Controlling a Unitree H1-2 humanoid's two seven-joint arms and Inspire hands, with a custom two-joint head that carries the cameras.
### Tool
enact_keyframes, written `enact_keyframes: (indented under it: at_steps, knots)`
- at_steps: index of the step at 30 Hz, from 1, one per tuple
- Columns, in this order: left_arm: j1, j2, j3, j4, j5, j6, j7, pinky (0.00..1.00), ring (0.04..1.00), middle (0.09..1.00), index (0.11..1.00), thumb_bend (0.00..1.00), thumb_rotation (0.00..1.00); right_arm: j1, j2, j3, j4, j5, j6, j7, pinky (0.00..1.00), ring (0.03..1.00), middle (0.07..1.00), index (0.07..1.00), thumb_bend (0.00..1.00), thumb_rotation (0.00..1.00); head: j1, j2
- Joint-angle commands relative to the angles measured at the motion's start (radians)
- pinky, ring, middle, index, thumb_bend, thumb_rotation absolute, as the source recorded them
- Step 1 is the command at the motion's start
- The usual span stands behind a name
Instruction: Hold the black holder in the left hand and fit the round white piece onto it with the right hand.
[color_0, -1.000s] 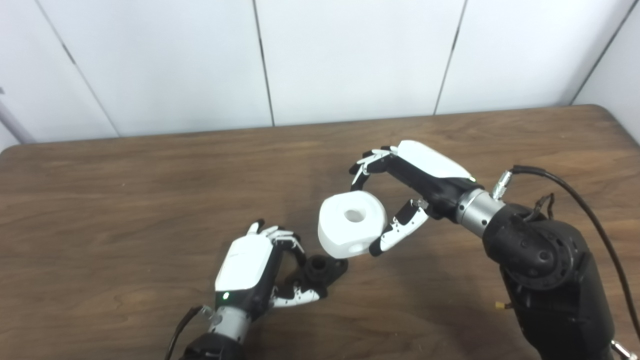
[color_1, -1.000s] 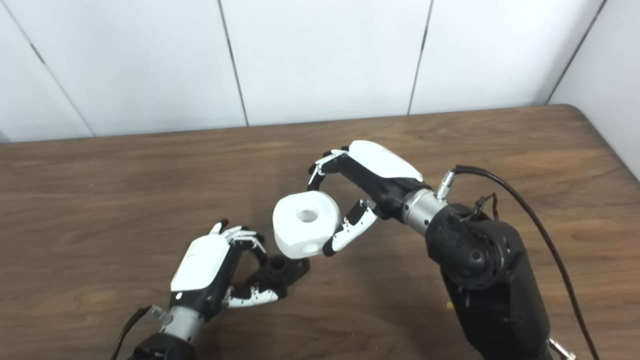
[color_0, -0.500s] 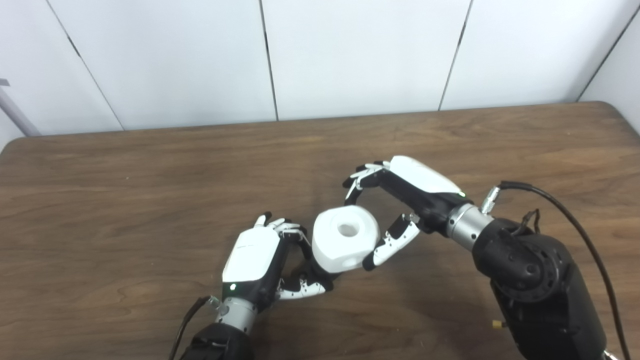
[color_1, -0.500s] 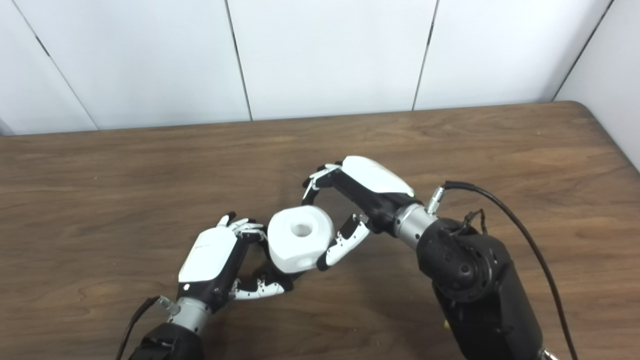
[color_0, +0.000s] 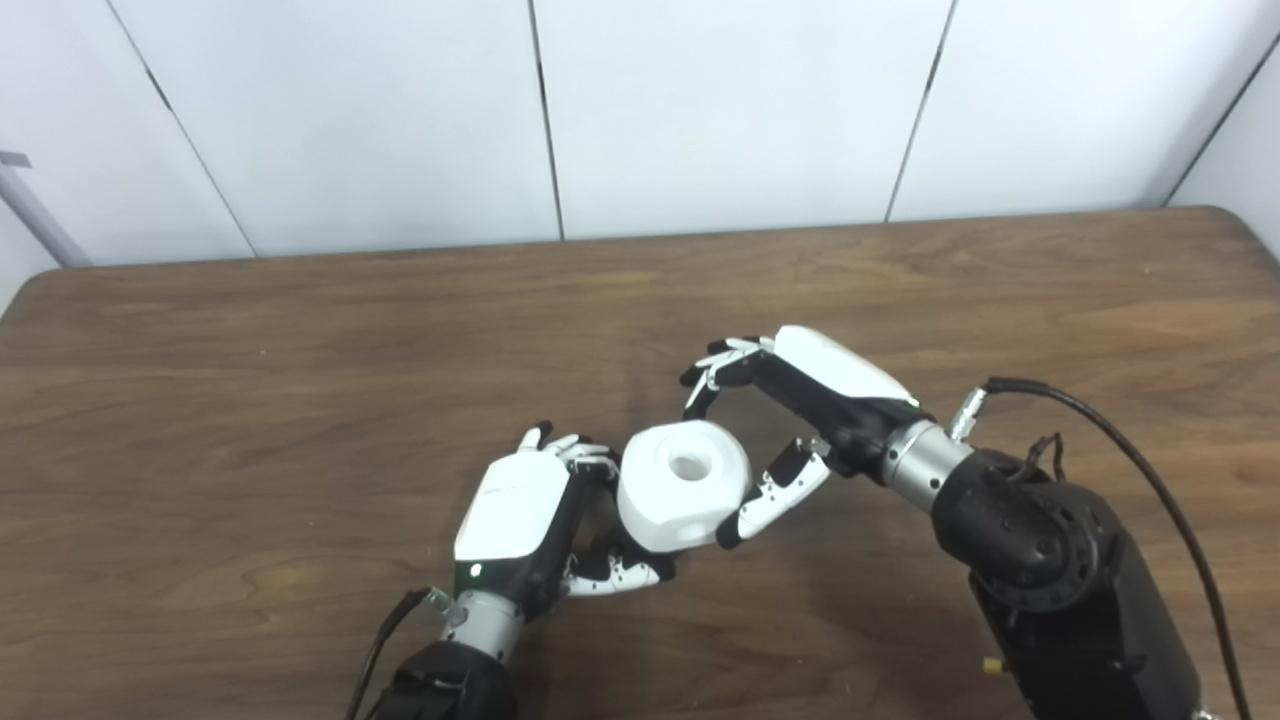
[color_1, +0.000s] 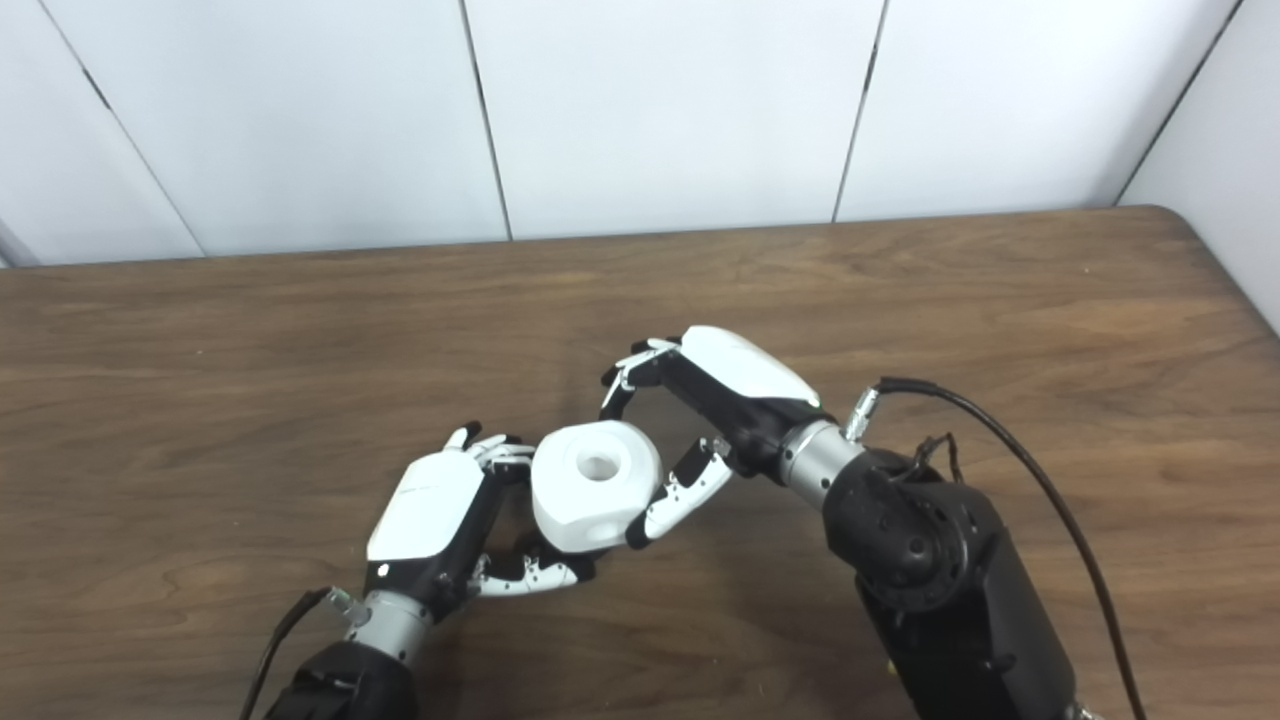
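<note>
The round white piece (color_0: 683, 483), a thick disc with a hole in its top, is held between the fingers and thumb of my right hand (color_0: 800, 405). It sits right against the curled fingers of my left hand (color_0: 515, 510), low over the table. My left hand rests on the wooden table (color_0: 250, 420) with its fingers and thumb closed around the black holder. The white piece and the left fingers hide almost all of the holder, so I cannot tell whether the piece is seated on it.
A black cable (color_0: 1120, 440) loops off my right forearm (color_0: 1040, 540). White wall panels (color_0: 700, 100) stand behind the table's far edge. The table's rounded far right corner (color_1: 1180, 215) is in view.
My right hand has carried the white piece down and to the left, from beside the holder to over it, against the left fingers. The holder was plainly visible before. The view shifted slightly.
</note>
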Motion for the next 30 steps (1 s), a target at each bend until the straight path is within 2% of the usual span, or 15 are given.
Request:
enact_keyframes:
  at_steps: [1,9,30]
  knots:
    - [0.008,-0.006,-0.027,0.045,0.007,0.014,-0.052,1.00,0.875,0.766,0.485,0.52,0.05,-0.029,0.005,0.002,-0.018,-0.001,-0.017,-0.032,1.00,0.946,0.829,0.482,0.52,0.13,0.001,0.001]
    - [0.007,-0.009,-0.030,0.046,0.003,0.020,-0.049,1.00,0.875,0.766,0.485,0.52,0.05,-0.037,0.009,0.019,-0.014,-0.003,-0.003,-0.033,1.00,0.942,0.828,0.482,0.52,0.13,0.010,0.003]
    - [0.002,-0.014,-0.040,0.056,0.002,0.022,-0.037,1.00,0.874,0.763,0.485,0.52,0.05,-0.028,-0.002,0.033,0.002,0.013,-0.021,-0.059,1.00,0.936,0.823,0.482,0.52,0.13,0.020,0.005]
